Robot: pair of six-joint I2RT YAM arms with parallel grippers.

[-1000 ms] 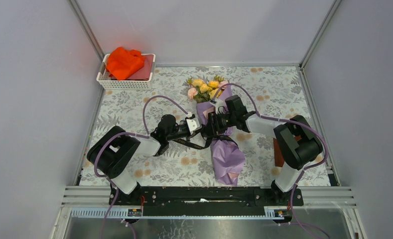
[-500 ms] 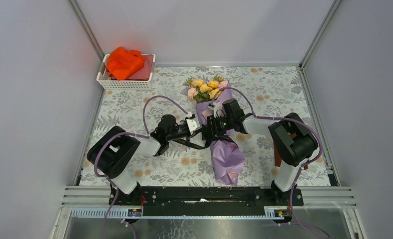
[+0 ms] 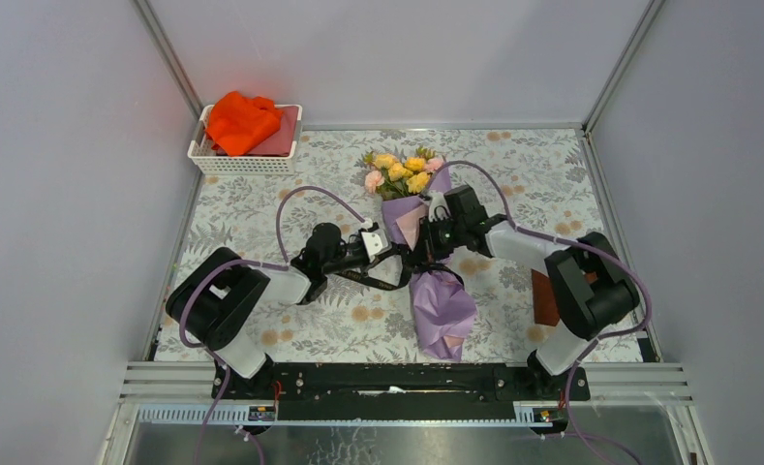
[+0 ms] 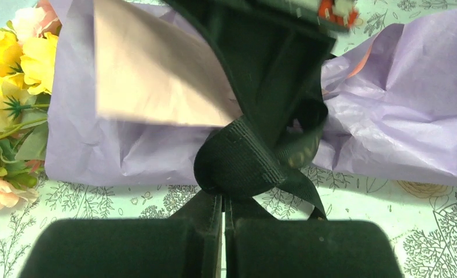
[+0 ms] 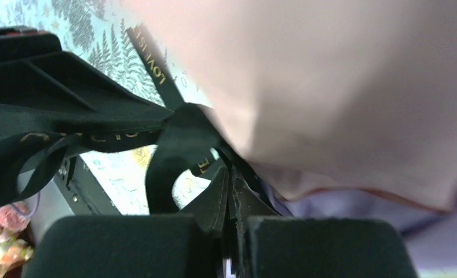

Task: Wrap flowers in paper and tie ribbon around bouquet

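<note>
From above: shows the bouquet (image 3: 426,266) lying flat in the middle of the desk (image 3: 261,223), long axis running far to near and drifting slightly right toward the near end. Flowers (image 3: 402,174) pointing at the far wall, crumpled lavender paper (image 3: 443,312) tail pointing at the arm bases. Finds the left gripper (image 3: 395,254) and right gripper (image 3: 420,252) meeting at the bouquet's waist from either side, black ribbon (image 3: 370,281) looping onto the desk at the left. Also a white basket (image 3: 247,161) holding an orange cloth (image 3: 240,121) in the far left corner, and a brown pad (image 3: 544,296) beside the right arm.

Left wrist: shows the left gripper (image 4: 223,231) fully closed, pinching the ribbon (image 4: 237,165) just below a twisted fold. Bouquet lying crosswise beyond, flowers (image 4: 3,63) at the left, paper (image 4: 388,124) spreading right, pale pink flap (image 4: 150,75) on top.

Right wrist: shows the right gripper (image 5: 233,231) clamped tight on a gold-lettered ribbon (image 5: 176,150) strand, pink paper filling the upper right.
</note>
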